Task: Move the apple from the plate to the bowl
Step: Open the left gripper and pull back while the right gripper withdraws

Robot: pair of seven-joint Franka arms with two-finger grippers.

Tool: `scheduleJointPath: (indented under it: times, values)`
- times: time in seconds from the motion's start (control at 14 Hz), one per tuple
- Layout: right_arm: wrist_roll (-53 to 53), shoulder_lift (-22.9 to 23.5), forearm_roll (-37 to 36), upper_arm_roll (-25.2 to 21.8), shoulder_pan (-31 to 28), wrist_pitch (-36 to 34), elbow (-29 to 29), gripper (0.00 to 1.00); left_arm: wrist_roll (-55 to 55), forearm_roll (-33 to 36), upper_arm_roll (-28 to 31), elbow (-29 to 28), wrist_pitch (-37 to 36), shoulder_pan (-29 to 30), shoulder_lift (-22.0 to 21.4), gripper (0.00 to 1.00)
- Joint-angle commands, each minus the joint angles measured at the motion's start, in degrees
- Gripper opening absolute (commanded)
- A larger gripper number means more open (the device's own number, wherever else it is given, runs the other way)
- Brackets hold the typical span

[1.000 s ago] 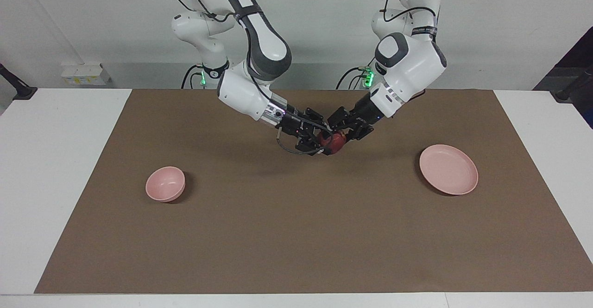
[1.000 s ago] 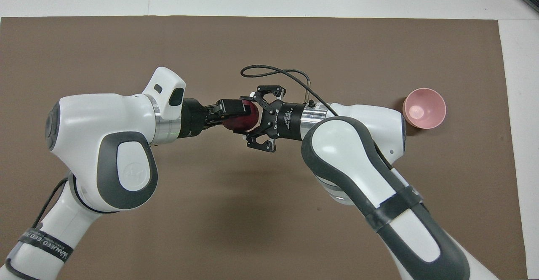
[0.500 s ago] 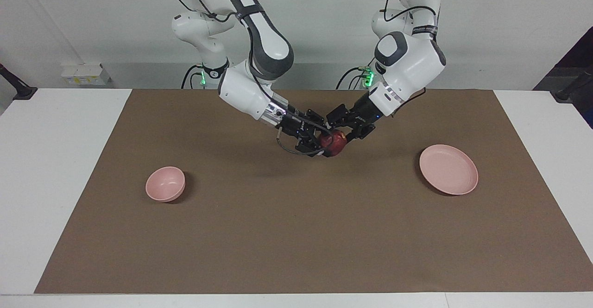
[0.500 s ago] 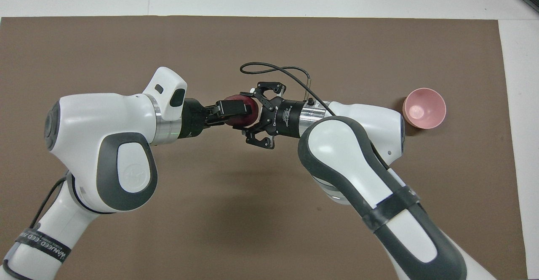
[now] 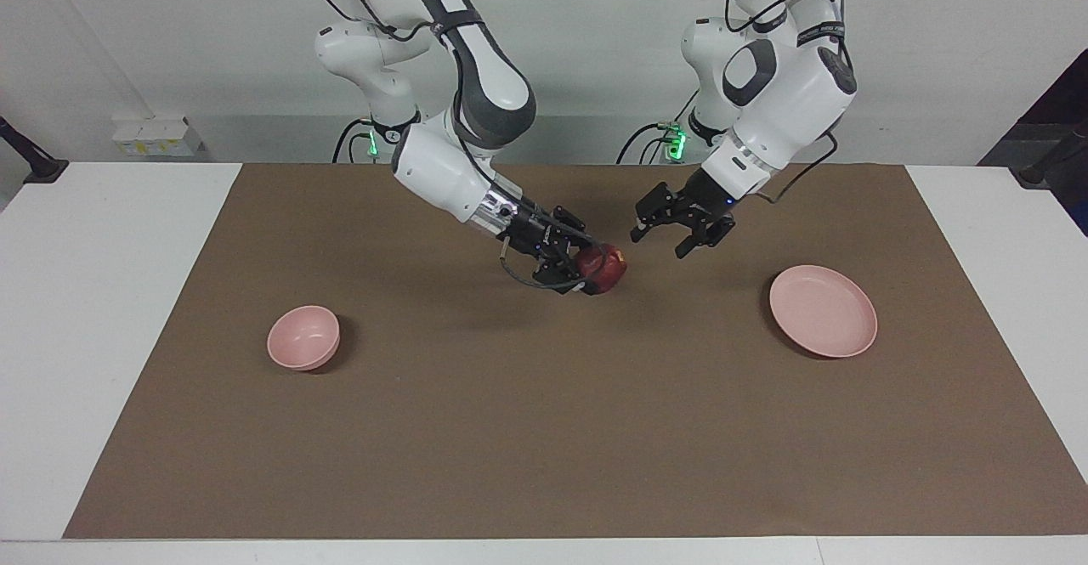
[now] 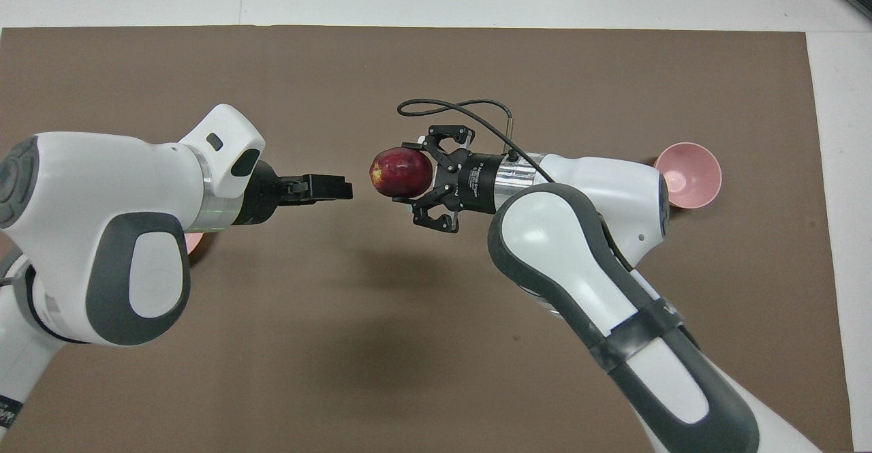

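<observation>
The left gripper (image 5: 676,229) has let go and drawn back, fingers open and empty. The right gripper (image 5: 586,269) alone clamps the small dark red apple (image 5: 603,268) mid-frame above the brown mat (image 5: 544,429), so the handover is done and the small pink bowl (image 5: 303,337) at lower left comes next.

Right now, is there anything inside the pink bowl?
Nothing shows inside the bowl: the facing view shows bare pink walls. In the overhead view the right arm covers part of its rim. The apple is clamped in the right gripper, above the mat.

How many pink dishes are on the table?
2: the bowl toward the right arm's end, the plate toward the left arm's end. Both are empty; none seems hidden.
</observation>
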Motion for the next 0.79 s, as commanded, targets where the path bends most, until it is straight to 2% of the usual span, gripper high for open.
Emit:
scheduleJointPath:
  times: [0.0, 0.21, 0.43, 0.71]
  values:
    - [2.9, -0.3, -7.4, 0.2, -2.8, -1.8, 0.8, 0.00, 0.3, 7.4, -0.2, -0.1, -3.4, 3.2, -0.8, 1.00]
    - [5.9, -2.0, -19.8, 0.0, -7.1, -10.3, 2.1, 0.00, 4.3, 14.7, -0.2, 0.0, -5.1, 6.1, -0.8, 1.00]
    - [5.6, -2.4, -31.4, 0.1, -12.3, -20.7, 6.2, 0.00, 5.2, 19.1, -0.2, 0.6, -5.5, 7.6, -0.5, 1.00]
    - [3.7, -2.5, -44.9, 0.2, -14.3, -26.9, 11.4, 0.00, 5.4, 23.9, -0.1, 3.2, -6.0, 9.4, 0.2, 1.00]
